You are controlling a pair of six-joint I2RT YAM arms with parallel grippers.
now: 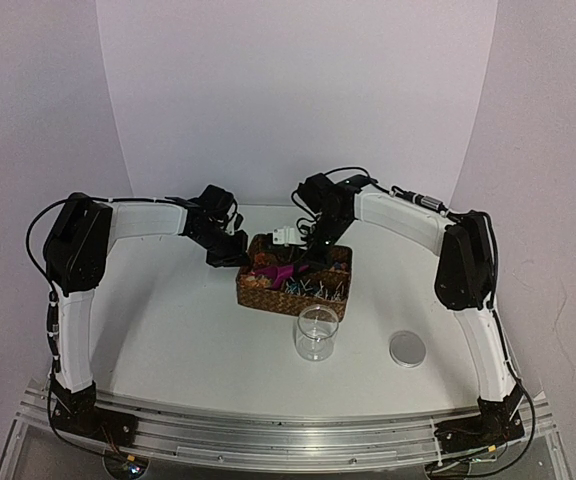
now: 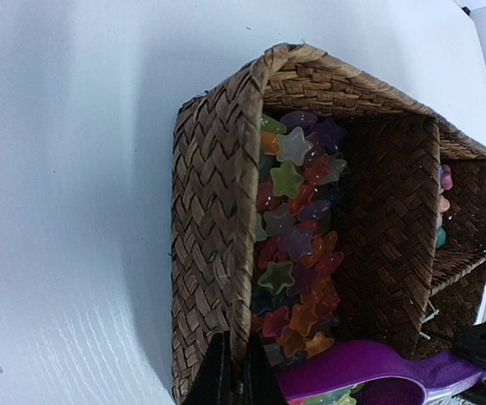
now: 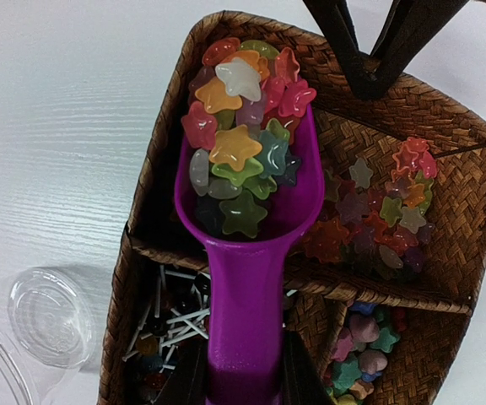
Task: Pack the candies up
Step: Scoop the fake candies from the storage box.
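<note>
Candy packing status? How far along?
Done: the left tool clamps the wicker basket rim, and the magenta scoop is heaped with star candies.
In hand: the right tool holds that loaded scoop over the basket.
Left: nearly everything. The glass jar looks empty and its lid lies beside it. The load needs pouring, then probably more scoops and closing.

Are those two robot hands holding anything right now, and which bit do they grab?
The right hand holds the purple scoop by its handle, its bowl heaped with candies. The left hand pinches the basket by its side wall.
</note>
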